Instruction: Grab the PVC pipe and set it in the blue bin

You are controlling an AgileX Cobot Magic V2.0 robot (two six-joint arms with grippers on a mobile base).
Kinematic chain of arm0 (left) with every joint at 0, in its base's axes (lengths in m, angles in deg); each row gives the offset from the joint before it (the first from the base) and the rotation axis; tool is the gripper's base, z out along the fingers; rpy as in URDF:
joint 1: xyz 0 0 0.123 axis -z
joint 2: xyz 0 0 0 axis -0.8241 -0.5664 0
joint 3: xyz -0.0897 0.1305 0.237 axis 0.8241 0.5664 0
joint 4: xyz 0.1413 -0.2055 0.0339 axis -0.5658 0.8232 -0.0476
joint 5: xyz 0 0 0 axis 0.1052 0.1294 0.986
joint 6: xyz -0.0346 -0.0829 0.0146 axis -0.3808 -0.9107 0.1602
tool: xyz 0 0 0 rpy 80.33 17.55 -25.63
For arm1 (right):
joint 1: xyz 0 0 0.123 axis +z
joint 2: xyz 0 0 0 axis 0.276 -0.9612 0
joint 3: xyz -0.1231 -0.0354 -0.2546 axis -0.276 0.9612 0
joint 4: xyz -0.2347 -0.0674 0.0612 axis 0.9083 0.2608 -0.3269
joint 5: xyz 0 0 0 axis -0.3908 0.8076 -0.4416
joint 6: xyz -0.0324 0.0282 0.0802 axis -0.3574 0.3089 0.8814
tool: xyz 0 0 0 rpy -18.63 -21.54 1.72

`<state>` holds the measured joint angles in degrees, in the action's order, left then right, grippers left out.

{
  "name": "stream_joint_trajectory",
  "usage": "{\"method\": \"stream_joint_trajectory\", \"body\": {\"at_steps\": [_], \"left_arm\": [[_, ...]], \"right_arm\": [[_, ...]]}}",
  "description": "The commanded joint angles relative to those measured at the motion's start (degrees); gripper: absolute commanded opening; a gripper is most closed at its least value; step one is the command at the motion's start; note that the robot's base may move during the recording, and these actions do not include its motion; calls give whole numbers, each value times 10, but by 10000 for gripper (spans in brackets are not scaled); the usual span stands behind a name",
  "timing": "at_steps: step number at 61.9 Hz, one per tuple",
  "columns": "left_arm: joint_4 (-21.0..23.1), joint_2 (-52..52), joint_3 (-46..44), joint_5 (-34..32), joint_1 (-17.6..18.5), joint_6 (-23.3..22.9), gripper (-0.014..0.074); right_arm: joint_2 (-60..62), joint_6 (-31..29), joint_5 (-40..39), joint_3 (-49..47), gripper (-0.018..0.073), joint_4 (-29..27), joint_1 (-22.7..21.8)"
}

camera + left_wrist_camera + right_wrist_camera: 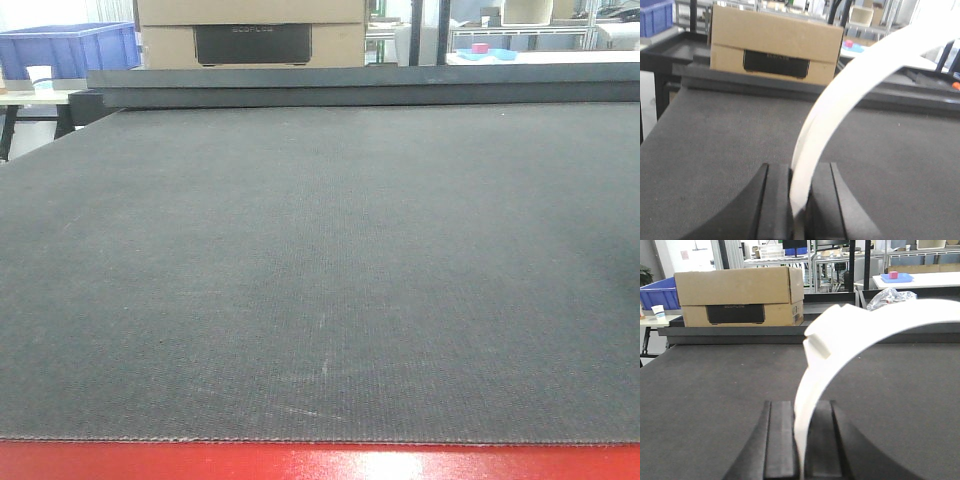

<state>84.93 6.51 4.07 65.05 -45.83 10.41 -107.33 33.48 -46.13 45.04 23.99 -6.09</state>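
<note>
No PVC pipe shows on the dark table mat (320, 280) in any view. The blue bin (70, 48) stands on a side table beyond the mat's far left corner; it is also seen as the blue bin (659, 292) and the blue bin (655, 17). My left gripper (800, 169) is shut on a white curved band (850, 85) that arcs up and to the right. My right gripper (800, 405) is shut on a similar white curved band (880, 320) with a small notch. Neither arm appears in the front view.
A cardboard box (250, 35) sits behind the mat's raised back rail (360, 85). A paper cup (40, 78) stands by the bin. A red edge (320, 462) runs along the mat's near side. Shelving and tables stand beyond.
</note>
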Motion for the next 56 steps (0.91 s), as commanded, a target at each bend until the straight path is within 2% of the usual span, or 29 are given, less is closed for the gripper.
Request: {"method": "stream_joint_trajectory", "body": {"at_steps": [1,10,15,24,29,34,56], "left_arm": [[5,14,-1,-15,3,-5,-111],[3,42,-1,9,3,-5,-111],[3,64,-1,19,3,0,-111],[-36,90,6,49,3,84,-111],[-38,93,13,47,3,86,-111],[-19,93,15,47,3,86,-111],[-19,93,15,45,3,86,-111]], "right_arm": [[6,-7,-15,1,-154,6,15],[23,-46,-15,1,-154,24,63],[30,-46,-15,1,-154,33,84],[36,-46,-14,1,-154,31,89],[36,-46,-7,1,-154,31,89],[36,-46,-8,1,-154,31,89],[36,-46,-14,1,-154,31,89]]}}
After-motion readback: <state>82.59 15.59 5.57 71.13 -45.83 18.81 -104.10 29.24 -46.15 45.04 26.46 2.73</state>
